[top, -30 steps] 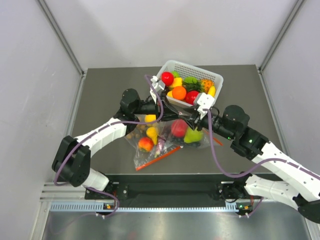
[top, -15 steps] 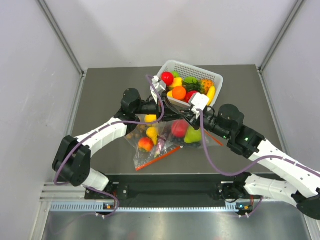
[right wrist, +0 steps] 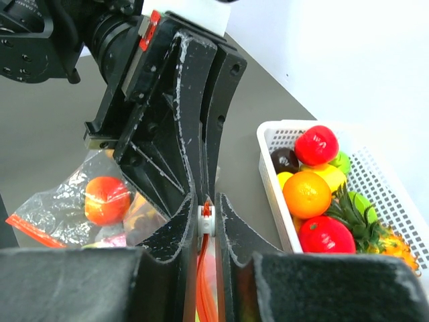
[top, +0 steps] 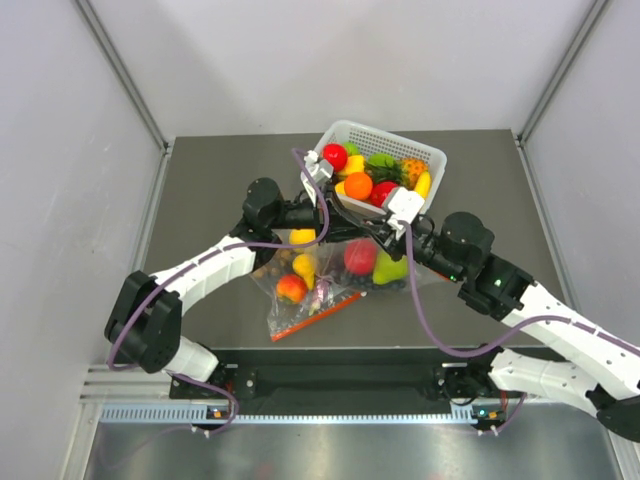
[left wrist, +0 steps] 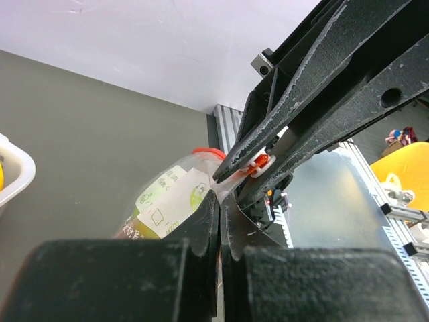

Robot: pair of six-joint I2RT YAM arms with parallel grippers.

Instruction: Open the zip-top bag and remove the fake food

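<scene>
L claw point(left wrist: 219, 208) & R claw point(right wrist: 206, 213) meet tip-to-tip over the bench point(top: 200, 190), both clamped on the zip-top bag point(top: 372, 265). L pinches the clear film at its top edge, R pinches the white-orange zip slider point(left wrist: 263, 161). Bag's body sits just near-side of the claws w/ fake food point(top: 359, 256) inside, in front of the white basket point(top: 432, 155) & beside a 2nd clear bag point(top: 295, 285).

This looks like a robotics lab test cell: a dark grey worktop point(top: 200, 180) boxed in by plain pale panel walls point(top: 60, 150), two cabled robot arms point(top: 200, 270) mounted by a slotted aluminium rail point(top: 300, 412) at its near edge, and a white basket point(top: 385, 132) of toy fruit at its far side.
</scene>
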